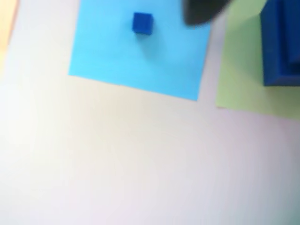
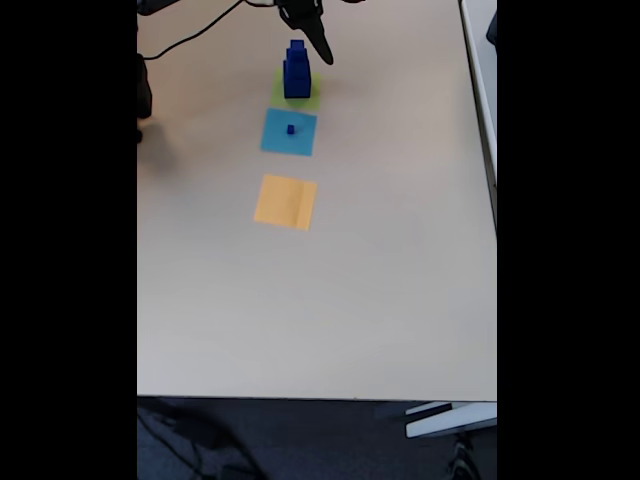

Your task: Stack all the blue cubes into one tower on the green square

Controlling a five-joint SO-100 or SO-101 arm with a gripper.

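Fixed view: the gripper (image 2: 322,50) hangs at about 1 o'clock of the tower (image 2: 296,72) on the green square (image 2: 310,100); I cannot tell whether its jaws are parted. The last small cube (image 2: 291,128) sits alone on the light-blue square (image 2: 275,140), at roughly 7 o'clock from the gripper, past the tower.

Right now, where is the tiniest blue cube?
The tiniest blue cube sits alone near the middle of the light-blue square, between the green square with its blue tower and the orange square in the fixed view.
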